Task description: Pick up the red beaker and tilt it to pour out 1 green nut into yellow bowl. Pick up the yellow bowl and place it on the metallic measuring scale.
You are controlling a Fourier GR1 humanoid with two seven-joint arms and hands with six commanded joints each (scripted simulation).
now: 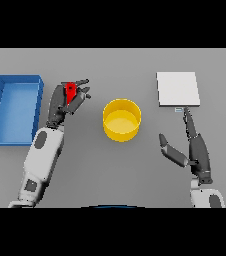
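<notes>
The small red beaker (71,92) is grasped in the curled fingers of the left hand (65,102), left of the round, smooth yellow bowl (121,119) on the matte grey bench (95,165). The right hand (192,147) is held with fingers released, near the flat, square scale (178,89).

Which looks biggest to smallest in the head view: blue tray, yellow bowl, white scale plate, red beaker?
1. Blue rectangular tray, largest.
2. White square scale plate.
3. Round yellow bowl, only slightly smaller than the plate.
4. Red beaker, smallest, though partly hidden in the left robot hand.
</notes>
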